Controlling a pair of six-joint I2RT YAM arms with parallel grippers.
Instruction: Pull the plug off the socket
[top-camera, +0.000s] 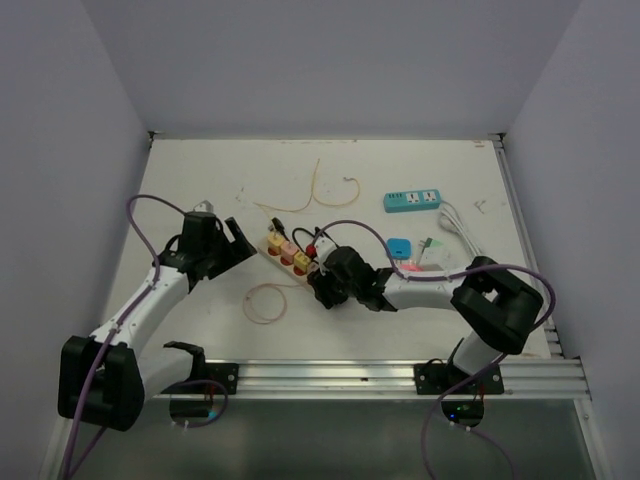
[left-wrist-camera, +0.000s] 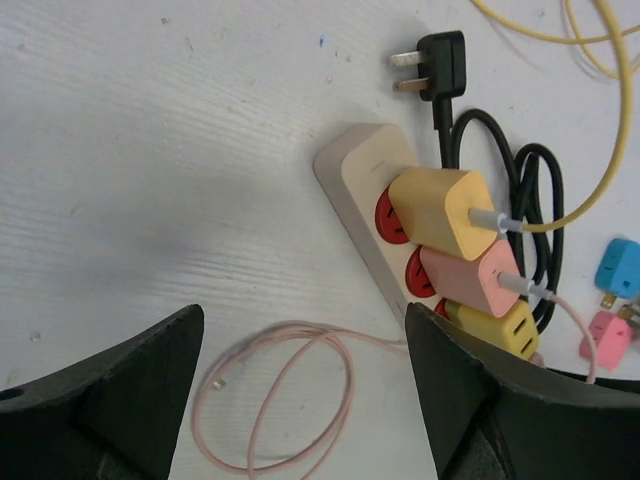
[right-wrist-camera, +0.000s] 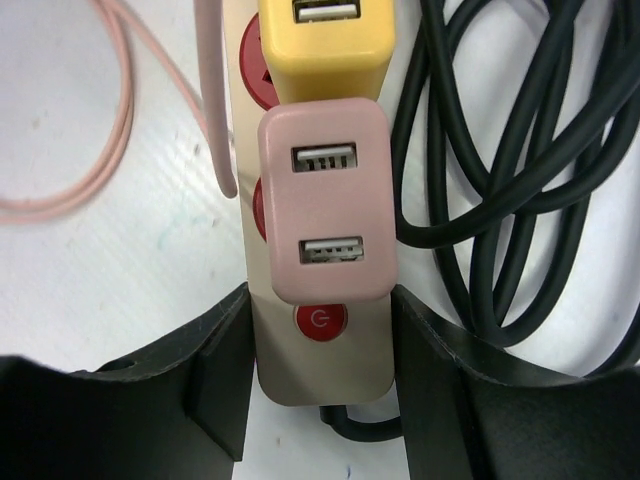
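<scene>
Left wrist: left gripper (left-wrist-camera: 305, 320) wide apart, empty; power strip (left-wrist-camera: 355, 170) ahead, three chargers (left-wrist-camera: 445, 210) seated in red sockets (left-wrist-camera: 392, 215).
Right wrist: right gripper (right-wrist-camera: 320, 320) clamped on strip's switch end, beside pink charger (right-wrist-camera: 325, 205), plugged in.
Top: strip between both grippers.

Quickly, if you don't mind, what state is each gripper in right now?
Left gripper: open, holding nothing.
Right gripper: closed on the power strip end.

The yellow charger (right-wrist-camera: 325, 45) on the power strip (right-wrist-camera: 320, 375) is cut off at the top edge. Below it on the strip, whether the right gripper (right-wrist-camera: 322, 292) actually pinches the pink charger (right-wrist-camera: 325, 200) is unclear.
</scene>
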